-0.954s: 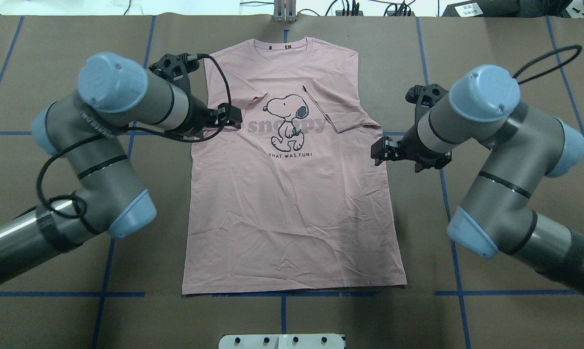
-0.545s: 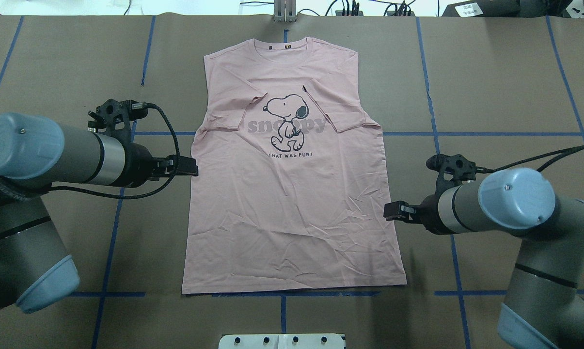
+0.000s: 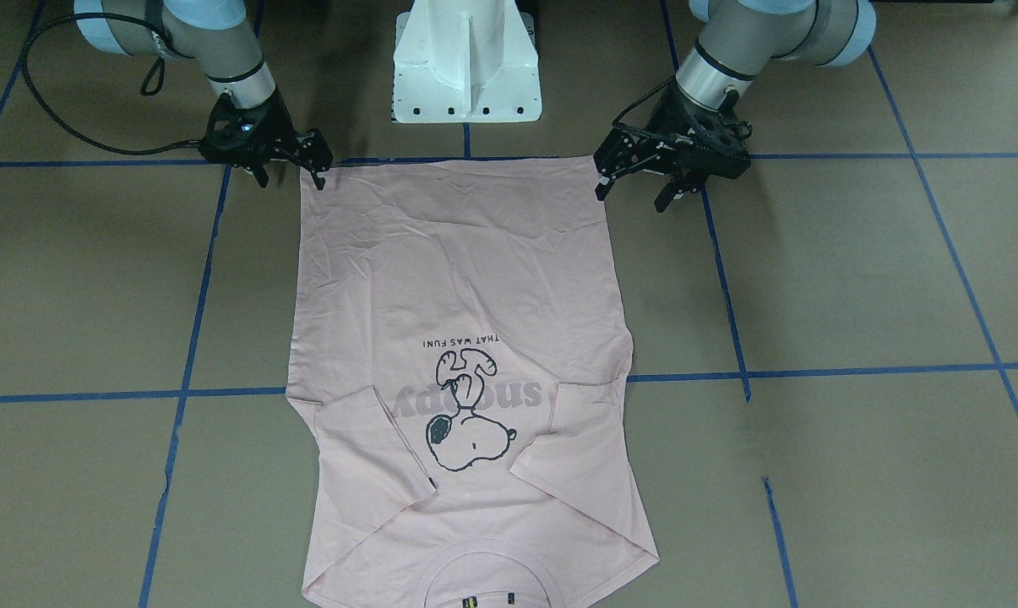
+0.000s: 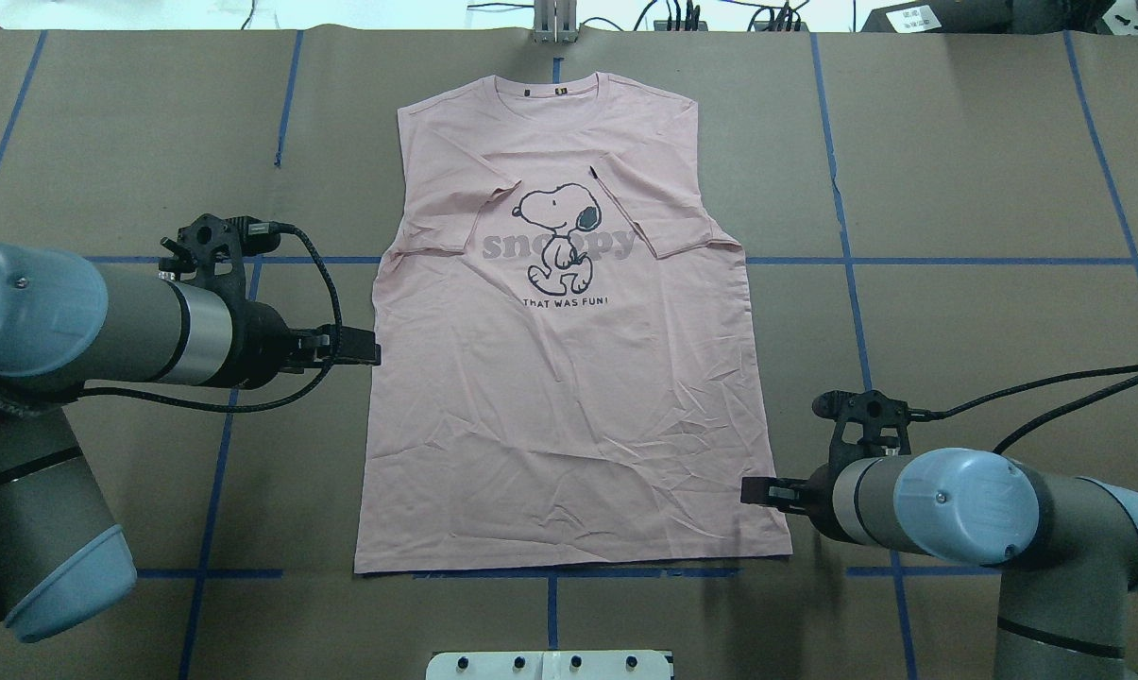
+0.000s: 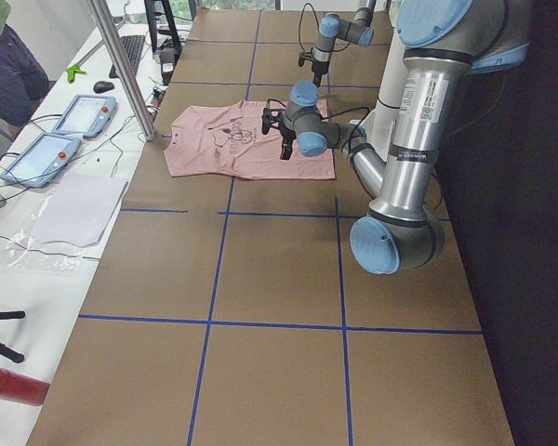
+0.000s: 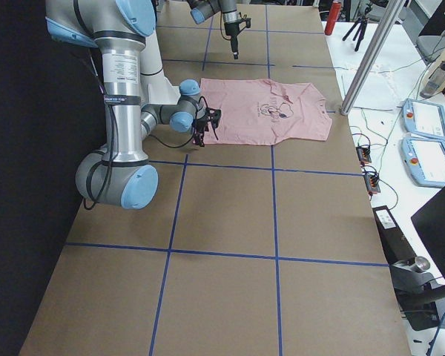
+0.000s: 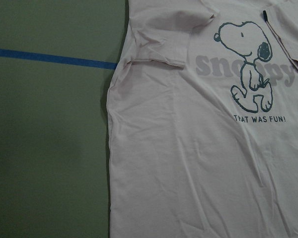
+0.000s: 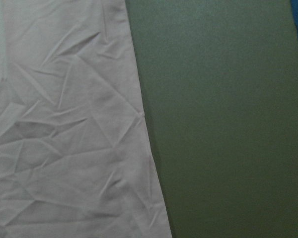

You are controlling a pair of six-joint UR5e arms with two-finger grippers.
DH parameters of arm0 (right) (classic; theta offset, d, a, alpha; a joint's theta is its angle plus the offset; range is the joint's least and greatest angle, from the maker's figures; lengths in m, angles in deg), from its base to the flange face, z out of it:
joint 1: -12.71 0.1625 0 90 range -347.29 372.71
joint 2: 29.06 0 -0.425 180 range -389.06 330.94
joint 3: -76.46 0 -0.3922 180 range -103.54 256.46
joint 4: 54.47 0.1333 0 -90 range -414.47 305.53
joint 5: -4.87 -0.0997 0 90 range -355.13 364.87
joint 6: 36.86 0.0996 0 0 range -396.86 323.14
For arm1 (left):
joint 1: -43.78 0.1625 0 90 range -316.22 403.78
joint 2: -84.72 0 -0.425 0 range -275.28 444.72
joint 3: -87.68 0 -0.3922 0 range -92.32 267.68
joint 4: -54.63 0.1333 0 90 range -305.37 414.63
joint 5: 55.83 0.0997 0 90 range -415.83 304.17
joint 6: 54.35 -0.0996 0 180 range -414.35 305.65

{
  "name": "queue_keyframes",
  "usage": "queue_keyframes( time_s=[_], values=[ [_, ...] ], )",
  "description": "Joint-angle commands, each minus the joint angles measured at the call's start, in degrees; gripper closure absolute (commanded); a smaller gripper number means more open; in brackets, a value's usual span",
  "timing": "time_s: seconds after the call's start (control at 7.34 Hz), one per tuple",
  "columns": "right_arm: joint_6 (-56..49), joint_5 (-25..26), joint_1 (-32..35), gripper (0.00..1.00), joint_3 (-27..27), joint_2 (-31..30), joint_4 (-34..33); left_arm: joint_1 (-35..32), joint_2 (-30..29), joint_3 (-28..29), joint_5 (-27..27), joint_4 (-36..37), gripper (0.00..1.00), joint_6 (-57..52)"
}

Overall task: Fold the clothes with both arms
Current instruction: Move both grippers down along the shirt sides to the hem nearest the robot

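Observation:
The pale pink T-shirt [image 4: 569,406] lies flat, print up, collar far from me, both sleeves folded in over the chest. In the overhead view my left gripper [image 4: 365,346] hangs just off the shirt's left edge at mid-length. My right gripper [image 4: 753,491] is at the right edge close to the hem. The front view shows the left gripper [image 3: 634,187] and right gripper [image 3: 289,177] at the two hem corners of the shirt [image 3: 458,279], both open and holding nothing. Neither wrist view shows fingers, only cloth and table.
The white pedestal base [image 3: 466,59] stands just behind the hem. Blue tape lines [image 4: 852,260] cross the brown table. A metal post [image 4: 554,24] rises at the far edge. Tablets [image 5: 79,113] and a seated person [image 5: 5,65] are beside the table's operator side.
Both arms have swung back toward me along the shirt's sides. The left gripper left the folded sleeve for the left edge; the right gripper slid down toward the hem.

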Motion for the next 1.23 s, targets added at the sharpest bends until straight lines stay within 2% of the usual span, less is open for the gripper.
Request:
queue_keyframes(
  time_s=[0.0, 0.95, 1.09],
  values=[
    [0.0, 0.6, -2.7, 0.0, 0.1, 1.4, -2.0, 0.1, 0.0, -0.2, -0.2, 0.0, 0.0, 0.2],
    [0.0, -0.1, -3.6, 0.05, 0.9, 2.6, -6.4, 0.1, -0.1, -0.3, -0.3, -0.1, 0.0, 0.2],
    [0.0, -0.1, -3.6, 0.16, 1.1, 2.6, -6.4, 0.1, -0.1, -0.3, -0.4, -0.1, 0.0, 0.2]
  ],
)
